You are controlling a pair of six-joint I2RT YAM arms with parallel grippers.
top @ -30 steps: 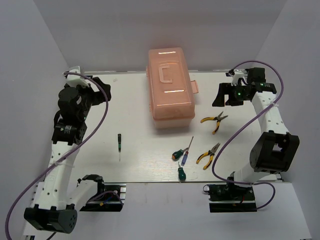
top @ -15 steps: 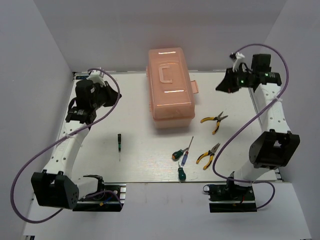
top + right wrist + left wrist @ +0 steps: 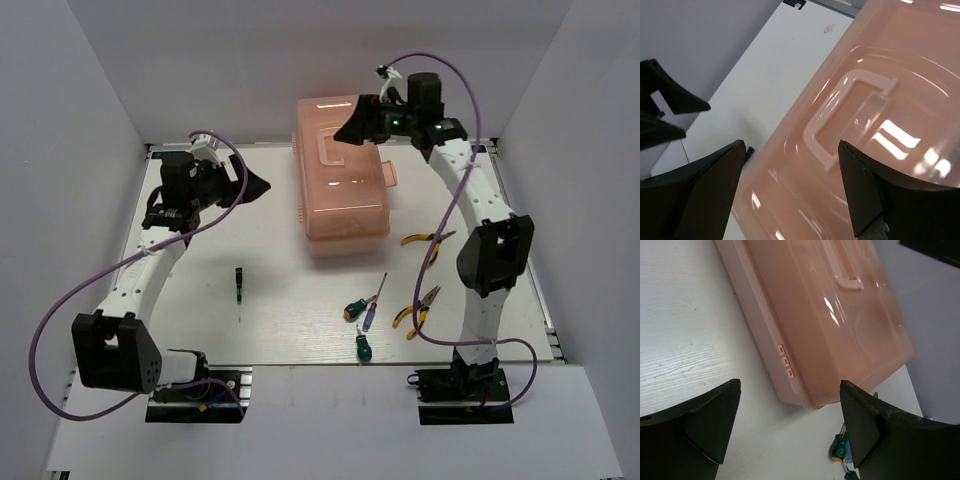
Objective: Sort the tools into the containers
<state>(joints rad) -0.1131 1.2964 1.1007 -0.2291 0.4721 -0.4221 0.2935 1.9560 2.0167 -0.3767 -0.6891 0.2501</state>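
Step in hand, as judged: getting the toolbox [image 3: 340,200] open. No sorting has begun.

- Toolbox stands at the middle of the worktop's [image 3: 280,325] far edge, long side running far to near. Lid [image 3: 345,190] is down; latch [image 3: 390,175] faces the right edge, handle [image 3: 330,148] lies flat on top.
- Contents: nothing can be made out through the translucent pink plastic. Compartments are hidden.
- Left gripper [image 3: 258,185] hangs off the box's left side, apart from it, jaws wide, nothing between them.
- Right gripper [image 3: 345,132] hovers above the far end of the lid over the handle, jaws wide, also empty. Contact with the lid cannot be told.
- All tools lie loose on the worktop:
  - thin black-green screwdriver [image 3: 239,285] alone, left of centre;
  - green stubby screwdriver [image 3: 353,309], blue-handled screwdriver [image 3: 368,319] and second green screwdriver [image 3: 362,347] clustered near the near edge;
  - pliers [image 3: 428,239] just right of the box;
  - second pliers [image 3: 413,313] nearer, partly behind the right arm's cable.

Next move likely calls for freeing the latch and swinging the lid up, with the other gripper steadying the box so that it does not slide.
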